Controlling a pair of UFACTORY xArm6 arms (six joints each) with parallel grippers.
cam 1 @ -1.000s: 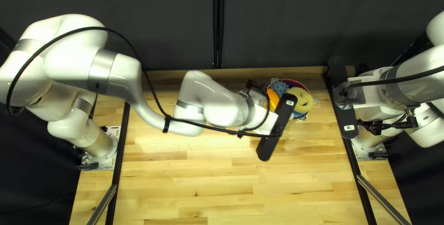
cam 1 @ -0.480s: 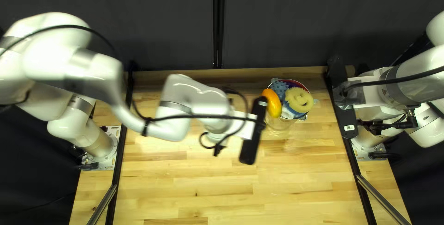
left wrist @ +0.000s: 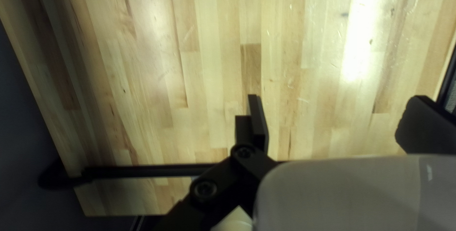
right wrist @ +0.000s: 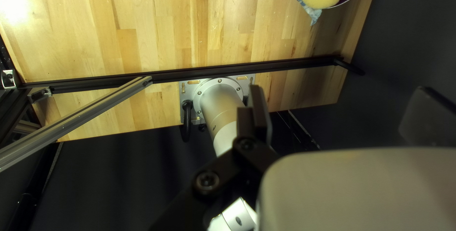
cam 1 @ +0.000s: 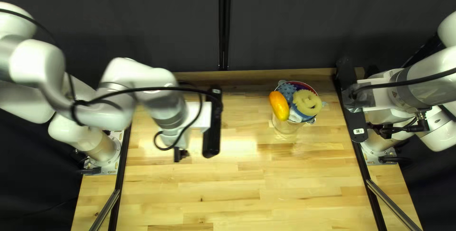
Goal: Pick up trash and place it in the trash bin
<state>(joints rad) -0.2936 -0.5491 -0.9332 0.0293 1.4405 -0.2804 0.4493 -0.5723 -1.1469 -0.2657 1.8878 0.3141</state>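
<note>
near the far edge of the tabletop (cam 1: 204, 188), the bin (cam 1: 284, 126) is standing, presumably for collecting trash (cam 1: 279, 106), left gripper (left wrist: 336, 100) and right gripper (right wrist: 342, 93) hanging wide apart-fingered, empty.

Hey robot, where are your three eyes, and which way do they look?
Top left view: above the table's near edge, slanting down toward the dark curtain; my left arm and right arm show.
Left wrist view: on my left wrist, looking past my left end effector at the wooden tabletop.
Right wrist view: on my right wrist, looking past my right end effector at my own base.
Top left and right wrist views share the yellow curly thing.
</note>
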